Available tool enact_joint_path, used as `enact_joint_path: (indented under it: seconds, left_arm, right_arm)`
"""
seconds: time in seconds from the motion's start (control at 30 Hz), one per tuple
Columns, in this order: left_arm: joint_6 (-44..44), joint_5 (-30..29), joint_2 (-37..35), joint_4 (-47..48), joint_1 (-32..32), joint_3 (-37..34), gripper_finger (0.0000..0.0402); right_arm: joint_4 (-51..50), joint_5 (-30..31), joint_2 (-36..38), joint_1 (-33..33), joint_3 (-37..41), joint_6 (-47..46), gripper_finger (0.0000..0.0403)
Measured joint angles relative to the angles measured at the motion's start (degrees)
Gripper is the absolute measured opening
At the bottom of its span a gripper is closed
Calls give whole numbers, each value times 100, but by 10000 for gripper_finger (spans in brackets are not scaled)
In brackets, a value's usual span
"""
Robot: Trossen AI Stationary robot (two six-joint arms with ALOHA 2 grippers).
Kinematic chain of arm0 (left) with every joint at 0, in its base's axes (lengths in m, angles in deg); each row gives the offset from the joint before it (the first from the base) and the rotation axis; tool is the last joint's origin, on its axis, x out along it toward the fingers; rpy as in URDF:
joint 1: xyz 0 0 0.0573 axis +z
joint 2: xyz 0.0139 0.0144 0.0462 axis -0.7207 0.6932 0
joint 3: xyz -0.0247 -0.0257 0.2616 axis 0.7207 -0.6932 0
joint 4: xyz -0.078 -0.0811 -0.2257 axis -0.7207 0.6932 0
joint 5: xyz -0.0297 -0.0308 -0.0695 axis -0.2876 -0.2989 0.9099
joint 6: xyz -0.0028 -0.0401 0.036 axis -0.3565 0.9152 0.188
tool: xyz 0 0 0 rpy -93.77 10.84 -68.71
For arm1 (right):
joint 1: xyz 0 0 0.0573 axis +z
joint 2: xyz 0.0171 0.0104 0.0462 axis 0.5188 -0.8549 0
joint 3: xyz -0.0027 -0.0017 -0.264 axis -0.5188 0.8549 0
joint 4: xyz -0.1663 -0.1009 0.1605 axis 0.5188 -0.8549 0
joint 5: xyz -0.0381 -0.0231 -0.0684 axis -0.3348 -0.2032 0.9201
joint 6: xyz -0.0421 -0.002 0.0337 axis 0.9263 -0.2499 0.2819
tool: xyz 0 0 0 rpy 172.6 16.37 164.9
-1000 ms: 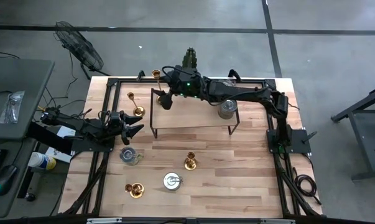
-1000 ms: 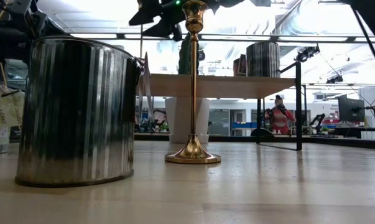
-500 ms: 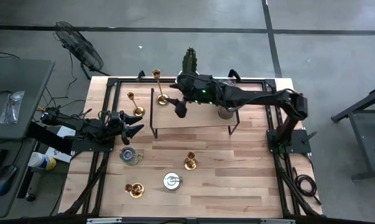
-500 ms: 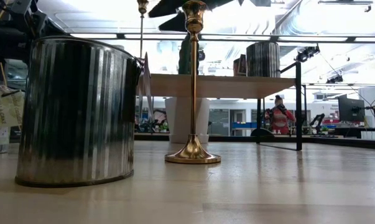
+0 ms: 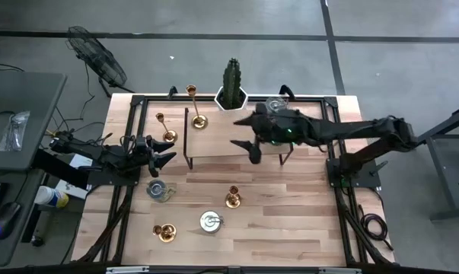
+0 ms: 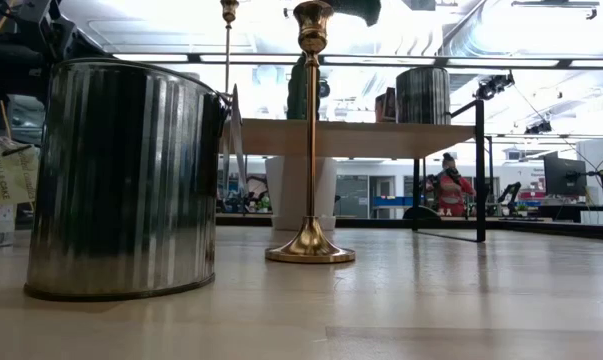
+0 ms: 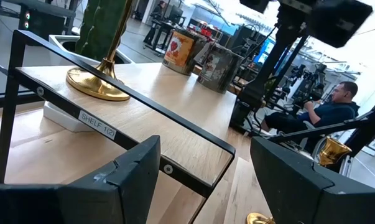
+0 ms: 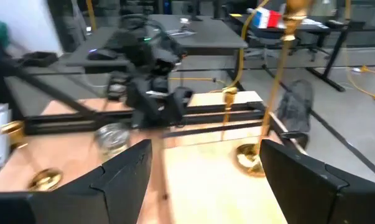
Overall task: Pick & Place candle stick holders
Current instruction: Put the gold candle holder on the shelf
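Observation:
One tall gold holder (image 5: pixel 198 116) stands by its round base on the shelf's (image 5: pixel 237 141) left end; it also shows in the right wrist view (image 8: pixel 269 99). Three more stand on the table: left of the shelf (image 5: pixel 167 134), centre (image 5: pixel 232 199) and near left (image 5: pixel 165 232). The centre one shows in the low view (image 6: pixel 310 140). My right gripper (image 5: pixel 247 148) is open and empty over the shelf's near edge. My left gripper (image 5: pixel 160 157) waits open at the table's left side.
Two silver tins (image 5: pixel 160 190) (image 5: pixel 210 221) stand on the table, and two more tins stand on the shelf's right end. A cactus in a white pot (image 5: pixel 231 84) stands at the far edge.
My right gripper has drawn away from the tall holder at the shelf's left end, going toward the table's right and near edges along the shelf. The holder stays upright on the shelf.

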Motion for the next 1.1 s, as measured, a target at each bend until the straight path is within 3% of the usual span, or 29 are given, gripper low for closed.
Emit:
enact_joint_path:
  seconds: [0.33, 0.8, 1.1]
  left_arm:
    - [-1, 2, 0, -14, 0, 0, 245]
    - [-2, 4, 0, -21, 0, 0, 245]
    - [0, 4, 0, -23, 0, 0, 245]
  right_arm:
    - [-12, 473, 811, 1029, 837, -2, 291]
    - [363, 502, 887, 2142, 1613, -480, 291]
    - [901, 1629, 642, 2707, 2290, -1312, 291]
